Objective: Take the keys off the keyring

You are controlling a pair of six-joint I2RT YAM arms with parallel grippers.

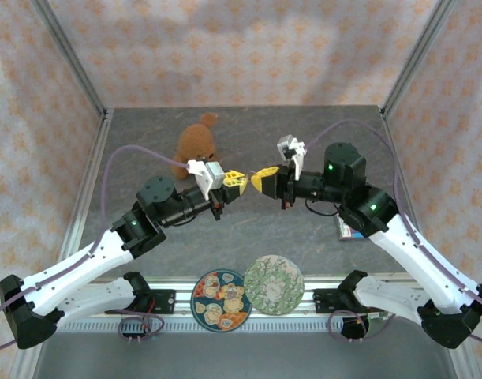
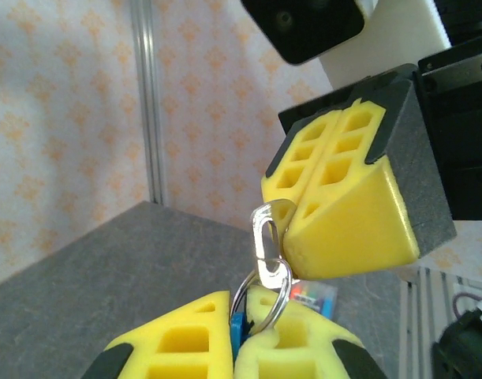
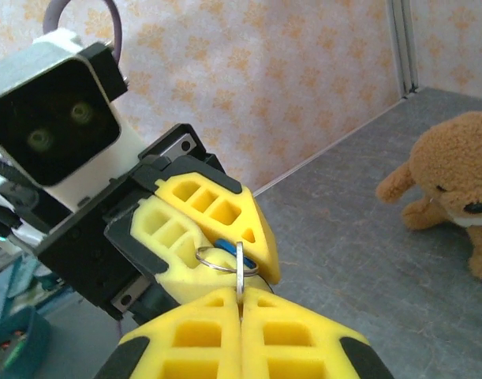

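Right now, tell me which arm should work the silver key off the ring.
Right, probably: the right end effector is shut on the silver key, so it can slide it around the keyring, which the left end effector pinches as an anchor.

Enclosure as I see it from the overhead camera.

- Walls (image 1: 225, 47), back and both sides: peach covering with a repeating orange floral motif, faintly shadowed in patches.
- Frame posts (image 1: 72, 55): bare aluminium, slanting up at the two rear corners.
- Table (image 1: 248, 237): dark grey, stone-mottled, matt.
- Near edge: aluminium rail (image 1: 296, 322).
- Light: even and diffuse.
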